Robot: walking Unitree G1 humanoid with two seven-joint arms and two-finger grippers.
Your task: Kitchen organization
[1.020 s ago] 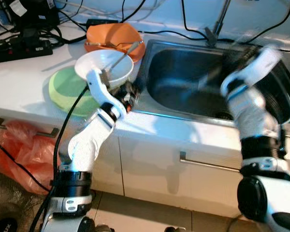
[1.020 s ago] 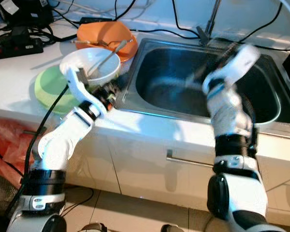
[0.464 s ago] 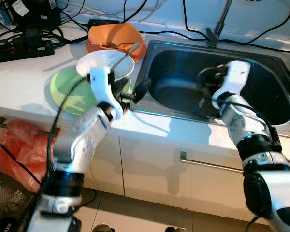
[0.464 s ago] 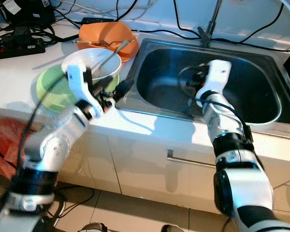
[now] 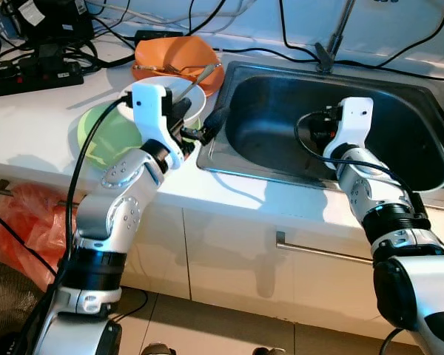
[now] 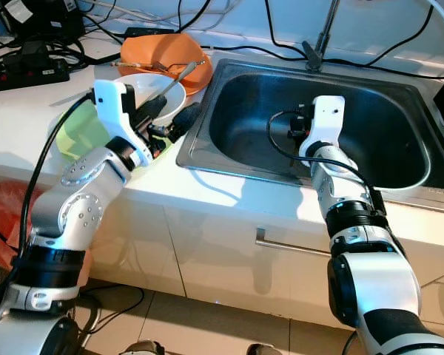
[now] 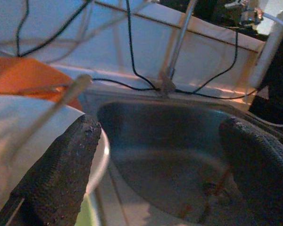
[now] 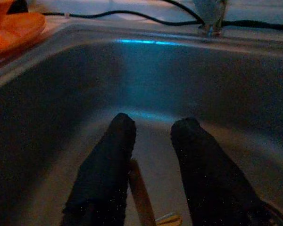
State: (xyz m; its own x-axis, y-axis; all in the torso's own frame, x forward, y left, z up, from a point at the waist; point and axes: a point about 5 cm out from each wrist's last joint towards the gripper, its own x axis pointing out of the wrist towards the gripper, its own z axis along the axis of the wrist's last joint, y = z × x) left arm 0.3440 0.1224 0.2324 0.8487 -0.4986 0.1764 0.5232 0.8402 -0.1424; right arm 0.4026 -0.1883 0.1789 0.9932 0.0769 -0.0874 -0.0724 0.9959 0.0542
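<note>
Standing at a white kitchen counter [image 5: 37, 111], the humanoid bends both silver arms forward over the worktop, the right arm dropping into the steel sink [image 5: 281, 159] and the left arm folded sharply at the elbow beside the dishes. The right gripper [image 8: 153, 141] is lowered inside the basin, its two black fingers [image 8: 106, 174] parted with nothing pinched between them; a slim wooden utensil [image 8: 140, 195] lies on the sink floor just under the gap, close to the drain. The left gripper [image 7: 158, 155] hovers at the sink's left edge, next to the bowls, its textured fingers [image 7: 61, 174] spread wide and empty, pointing toward the basin and the tap [image 5: 333, 33] behind it.

On the counter to the left of the sink, a white bowl [image 5: 194, 103] sits on a green plate [image 5: 107, 137], with a long-handled utensil [image 5: 196, 78] leaning out over its rim. Just behind it stands an orange bowl [image 5: 174, 55], with cutlery resting across its front lip. Black cables [image 5: 274, 48] trail along the back of the worktop, and a power strip [image 5: 29, 74] sits at the far left. Below the counter, a red plastic bag [image 5: 22, 222] slumps against the white cabinet fronts [image 5: 229, 259]
</note>
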